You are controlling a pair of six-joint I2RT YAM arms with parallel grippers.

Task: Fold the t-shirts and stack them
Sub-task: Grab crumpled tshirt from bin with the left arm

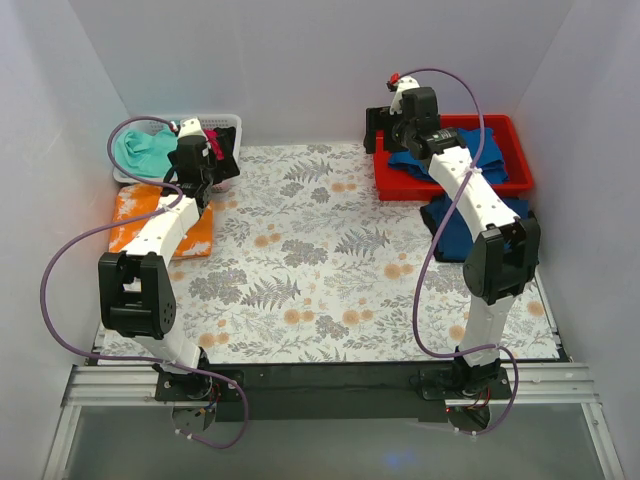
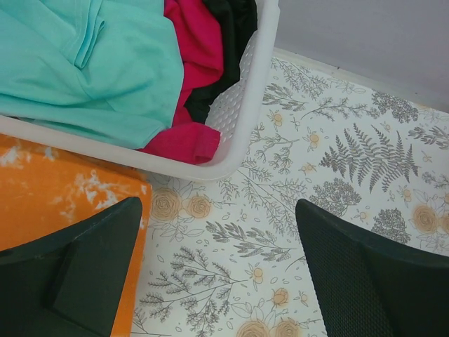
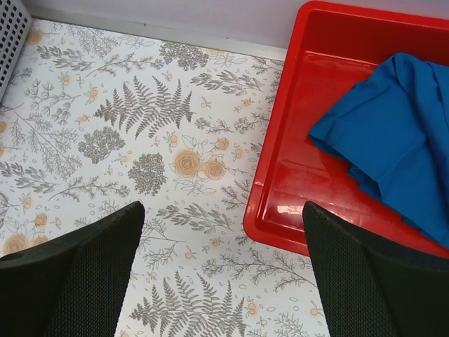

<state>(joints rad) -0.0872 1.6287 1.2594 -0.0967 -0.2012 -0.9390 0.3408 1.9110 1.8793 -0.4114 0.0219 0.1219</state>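
A mint-teal t-shirt (image 2: 84, 63) and a magenta-pink t-shirt (image 2: 189, 133) lie bunched in a white basket (image 2: 245, 105) at the back left. In front of the basket, an orange t-shirt mottled with white (image 1: 135, 215) lies folded flat on the table. A royal blue t-shirt (image 3: 393, 140) sits crumpled in a red tray (image 3: 295, 175) at the back right. Another blue t-shirt (image 1: 455, 230) lies just in front of that tray. My left gripper (image 2: 219, 210) hovers open over the basket's near corner, holding nothing. My right gripper (image 3: 224, 210) hangs open and unloaded above the tray's near left corner.
A white sheet printed with grey ferns and orange flowers (image 1: 320, 270) covers the table. Dark cloth (image 2: 224, 42) also lies in the basket beside the magenta shirt. White walls close in the back and both sides. Purple cables loop off both arms.
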